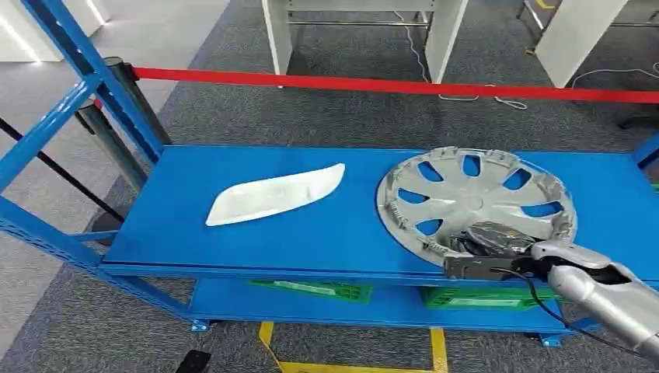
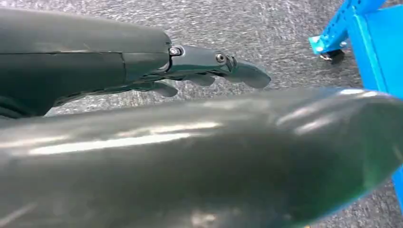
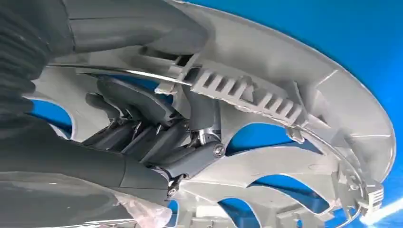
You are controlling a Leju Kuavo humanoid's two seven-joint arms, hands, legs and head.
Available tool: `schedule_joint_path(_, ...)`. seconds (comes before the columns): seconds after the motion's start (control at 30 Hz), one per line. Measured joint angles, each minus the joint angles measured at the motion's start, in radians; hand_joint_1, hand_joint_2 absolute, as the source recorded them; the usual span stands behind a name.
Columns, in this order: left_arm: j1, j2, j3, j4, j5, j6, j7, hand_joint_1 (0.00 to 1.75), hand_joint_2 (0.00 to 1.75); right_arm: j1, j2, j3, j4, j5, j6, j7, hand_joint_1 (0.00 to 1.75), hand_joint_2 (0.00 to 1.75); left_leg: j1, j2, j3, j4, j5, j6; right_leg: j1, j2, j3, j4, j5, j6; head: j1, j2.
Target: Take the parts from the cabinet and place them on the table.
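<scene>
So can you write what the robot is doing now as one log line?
right hand: grips hubcap rim, fingers through spokes | left hand: holds nothing | white part: on blue shelf

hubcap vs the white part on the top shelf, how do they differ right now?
The hubcap is round, silver and spoked with cut-outs; the white part is a long, curved, solid sliver. The right hand grips the hubcap at its near rim, while nothing touches the white part. The hubcap sits at the shelf's right, the white part left of centre. Both lie on the blue shelf.
</scene>
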Motion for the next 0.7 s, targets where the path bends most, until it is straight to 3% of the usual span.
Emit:
schedule_joint_path(0.03, 0.002, 0.0, 0.0, 0.0, 0.0, 0.0, 0.0, 0.0, 0.0, 0.001, 0.0, 0.0, 0.0, -0.001, -0.001, 0.001, 1.75, 1.75, 0.002, 0.0, -0.007, 0.02, 0.004, -0.002, -0.001, 0.0, 0.0, 0.0, 0.0, 0.0, 0.0, 0.0)
schedule_joint_path(0.07, 0.002, 0.0, 0.0, 0.0, 0.0, 0.0, 0.0, 0.0, 0.0, 0.001, 0.0, 0.0, 0.0, -0.002, -0.001, 0.003, 1.75, 1.75, 0.004, 0.0, 0.007, -0.006, 0.031, -0.003, -0.001, 0.001, 0.001, 0.0, 0.0, 0.001, 0.0, 0.0)
schedule_joint_path(0.1, 0.002, 0.0, 0.0, 0.0, 0.0, 0.001, 0.0, 0.0, 1.75, 0.0, 0.0, 0.0, 0.0, -0.002, -0.001, 0.003, 1.75, 1.75, 0.006, 0.0, 0.037, -0.068, 0.071, -0.004, -0.002, 0.002, 0.002, 0.001, 0.0, 0.002, 0.0, 0.0)
schedule_joint_path(0.17, 0.002, 0.0, 0.0, 0.0, 0.0, 0.002, 0.0, 0.0, 1.75, -0.001, 0.0, 0.0, 0.0, -0.002, -0.001, 0.003, 1.75, 1.75, 0.012, 0.0, 0.118, -0.239, 0.152, -0.005, -0.004, 0.003, 0.003, 0.003, -0.002, 0.009, 0.0, 0.0)
schedule_joint_path(0.2, 0.001, 0.0, 0.0, 0.0, -0.002, 0.002, -0.001, 0.0, 1.75, -0.001, 0.0, -0.001, 0.0, -0.003, -0.001, 0.003, 1.75, 1.75, 0.009, -0.002, 0.129, -0.267, 0.136, -0.005, 0.003, 0.007, -0.001, 0.009, -0.003, 0.016, -0.001, 0.0)
schedule_joint_path(0.3, 0.001, -0.001, -0.001, 0.0, -0.018, 0.005, -0.013, 0.0, 1.75, -0.003, 0.0, -0.001, 0.0, -0.005, -0.002, 0.004, 1.75, 1.75, 0.004, -0.002, 0.124, -0.273, 0.135, 0.017, 0.0, 0.011, -0.007, 0.003, 0.005, 0.035, 0.001, 0.0)
schedule_joint_path(0.37, 0.0, -0.002, -0.002, 0.0, -0.019, 0.005, -0.017, 0.0, 1.75, -0.003, 0.0, -0.001, 0.0, -0.005, -0.002, 0.004, 1.75, 1.75, 0.009, 0.0, 0.127, -0.284, 0.145, 0.034, -0.004, 0.009, -0.019, 0.012, -0.006, 0.045, 0.002, 0.0)
schedule_joint_path(0.4, -0.001, -0.002, -0.002, 0.0, -0.019, 0.005, -0.019, 0.0, 1.75, -0.003, 0.0, -0.001, 0.0, -0.005, -0.002, 0.004, 1.75, 1.75, 0.009, 0.001, 0.126, -0.284, 0.145, 0.037, -0.004, 0.008, -0.029, 0.032, -0.022, 0.045, 0.004, 0.0)
schedule_joint_path(0.53, -0.002, -0.002, -0.002, 0.0, -0.019, 0.005, -0.019, 0.0, 1.75, -0.003, 0.0, -0.001, 0.0, -0.005, -0.002, 0.005, 1.75, 1.75, 0.009, 0.001, 0.126, -0.284, 0.145, 0.038, -0.004, 0.007, -0.033, 0.041, -0.028, 0.045, 0.004, 0.0)
schedule_joint_path(0.57, -0.002, -0.002, -0.005, 0.0, -0.029, 0.048, 0.016, 0.0, 1.75, 0.005, 0.0, 0.002, 0.0, -0.008, -0.003, 0.004, 1.75, 1.75, 0.003, 0.001, 0.122, -0.283, 0.146, 0.047, -0.003, 0.008, -0.171, 0.324, -0.136, 0.047, 0.006, 0.0)
schedule_joint_path(0.6, -0.001, -0.001, -0.005, 0.0, -0.028, 0.09, 0.025, 0.0, 1.75, 0.005, 0.0, 0.003, 0.0, -0.01, -0.006, 0.006, 1.75, 1.75, 0.003, 0.001, 0.123, -0.283, 0.146, 0.047, -0.003, 0.008, -0.142, 0.253, -0.073, 0.044, 0.006, 0.0)
schedule_joint_path(0.67, -0.001, 0.0, -0.005, 0.0, -0.028, 0.09, 0.025, 0.0, 1.75, 0.003, 0.0, 0.0, -0.001, -0.015, -0.01, 0.006, 1.75, 1.75, 0.003, 0.0, 0.127, -0.282, 0.143, 0.043, -0.004, 0.006, -0.058, 0.081, 0.009, 0.04, 0.006, 0.0)
schedule_joint_path(0.7, -0.002, 0.001, -0.006, 0.0, -0.028, 0.089, 0.025, 0.0, 1.75, 0.002, 0.0, 0.0, -0.001, -0.016, -0.011, 0.006, 1.75, 1.75, -0.001, 0.0, 0.126, -0.281, 0.14, 0.038, -0.002, 0.005, -0.034, 0.032, 0.001, 0.037, 0.005, 0.0)
